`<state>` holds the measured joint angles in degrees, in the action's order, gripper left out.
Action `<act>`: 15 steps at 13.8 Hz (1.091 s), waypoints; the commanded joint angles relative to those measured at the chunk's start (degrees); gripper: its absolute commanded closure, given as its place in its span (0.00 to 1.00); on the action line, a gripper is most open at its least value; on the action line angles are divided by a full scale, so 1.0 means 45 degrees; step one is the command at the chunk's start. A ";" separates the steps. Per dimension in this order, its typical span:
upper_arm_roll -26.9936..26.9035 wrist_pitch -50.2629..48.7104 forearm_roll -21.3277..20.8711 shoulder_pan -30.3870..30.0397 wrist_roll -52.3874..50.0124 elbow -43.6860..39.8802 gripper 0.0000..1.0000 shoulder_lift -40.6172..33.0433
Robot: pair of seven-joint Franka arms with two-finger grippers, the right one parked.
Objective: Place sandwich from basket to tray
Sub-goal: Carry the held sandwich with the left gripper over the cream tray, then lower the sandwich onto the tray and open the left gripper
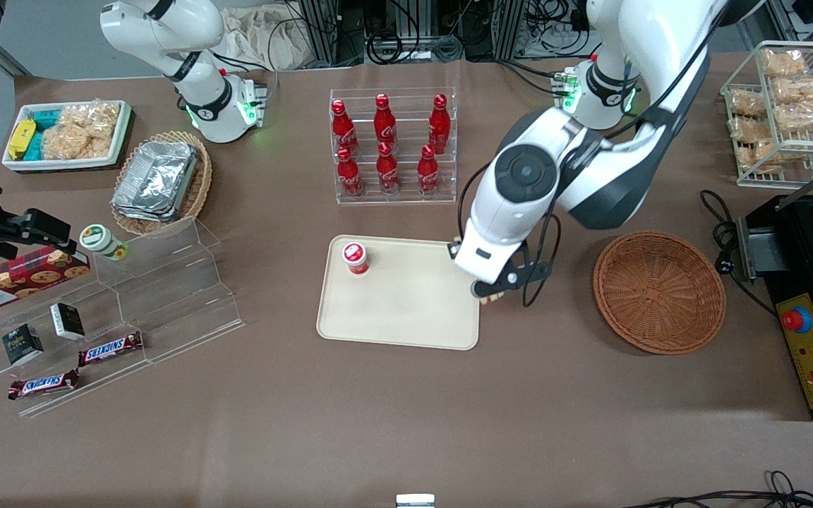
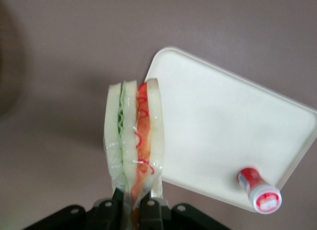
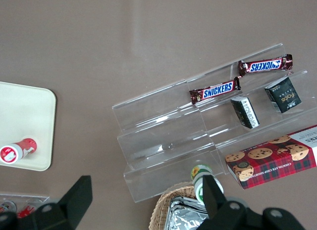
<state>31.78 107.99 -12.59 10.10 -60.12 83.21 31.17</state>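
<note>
Sandwich (image 2: 134, 136) clamped in gripper (image 2: 131, 203), apparently above tray (image 2: 213, 121) edge (basket (image 1: 659, 291) empty)

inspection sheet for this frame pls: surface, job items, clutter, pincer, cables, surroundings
Surface: brown table, no spills seen.
Job's things: sandwich held above the tray's edge; basket empty; tray carries a red-capped bottle.
Clutter: cola rack, acrylic shelf with Snickers bars, foil containers, snack bin.
Pincer: pincer shut on the sandwich's corner.
Cables: black cable beside the basket.
Surroundings: control box at the table's right edge.
</note>
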 commanded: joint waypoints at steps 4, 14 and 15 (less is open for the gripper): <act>-0.0012 0.1938 -0.2102 0.0762 -0.1639 -0.0112 0.85 0.2329; -0.0032 0.2858 -0.3315 0.0940 -0.2147 -0.0131 0.29 0.3679; -0.0032 0.2858 -0.3296 0.0940 -0.2166 -0.0131 0.22 0.3621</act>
<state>31.76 120.63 -26.22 13.71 -68.33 83.51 47.32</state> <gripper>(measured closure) 0.599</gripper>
